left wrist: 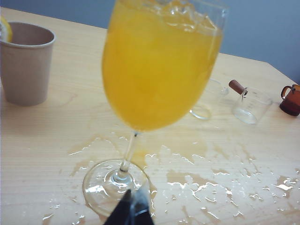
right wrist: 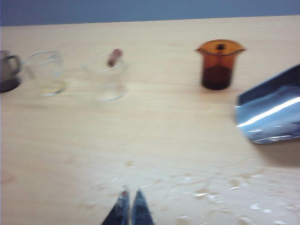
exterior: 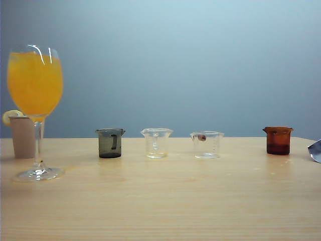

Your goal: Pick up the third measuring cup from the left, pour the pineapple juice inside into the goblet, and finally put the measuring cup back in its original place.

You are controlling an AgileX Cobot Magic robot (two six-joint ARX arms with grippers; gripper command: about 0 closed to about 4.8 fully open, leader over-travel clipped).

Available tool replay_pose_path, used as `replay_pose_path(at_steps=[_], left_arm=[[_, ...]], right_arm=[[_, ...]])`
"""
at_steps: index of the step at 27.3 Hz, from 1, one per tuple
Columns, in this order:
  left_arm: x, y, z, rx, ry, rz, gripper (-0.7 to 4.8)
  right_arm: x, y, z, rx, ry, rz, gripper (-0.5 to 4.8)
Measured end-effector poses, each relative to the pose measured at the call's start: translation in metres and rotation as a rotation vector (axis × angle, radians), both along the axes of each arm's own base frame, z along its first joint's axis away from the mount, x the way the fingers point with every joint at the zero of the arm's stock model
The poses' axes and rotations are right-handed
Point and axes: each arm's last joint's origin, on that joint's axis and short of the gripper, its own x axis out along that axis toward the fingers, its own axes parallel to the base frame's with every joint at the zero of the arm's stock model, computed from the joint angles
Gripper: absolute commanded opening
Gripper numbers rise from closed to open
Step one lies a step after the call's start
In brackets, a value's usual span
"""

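Pale wood covers the table, and puddles shine on it in front of the goblet. Above the table, short of the goblet, is the left gripper, tips together, holding nothing. The right gripper is pinched together too, well apart from the goblet, empty. Farther back, right of the goblet, stands the third measuring cup. It looks empty, so it should feel light. Its glass may be slippery and breakable; pinch its wall gently.
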Motion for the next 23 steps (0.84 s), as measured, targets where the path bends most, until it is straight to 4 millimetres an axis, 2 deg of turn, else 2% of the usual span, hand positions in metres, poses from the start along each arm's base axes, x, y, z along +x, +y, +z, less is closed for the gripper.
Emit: replay_pose_path(at_steps=[5,7,14,23], left_arm=[[0.002,0.014,0.0,-0.004,-0.005,0.13,-0.02],[0.003,0.026,0.0,-0.004,-0.006,0.257,-0.02],[0.003,0.038,0.0,-0.003,-0.006,0.382,-0.02],[0.003,0.038,0.0,-0.004,-0.006,0.385,-0.02]], right_arm=[[0.002,-0.02,0.006,0.021,-0.075,-0.209,0.18],[0.003,-0.028,0.005,0.014,-0.062,-0.289,0.18],[0.002,-0.029,-0.001,0.0,-0.002,-0.299,0.18],[0.002,-0.029,-0.001,0.0,-0.002,-0.296,0.18]])
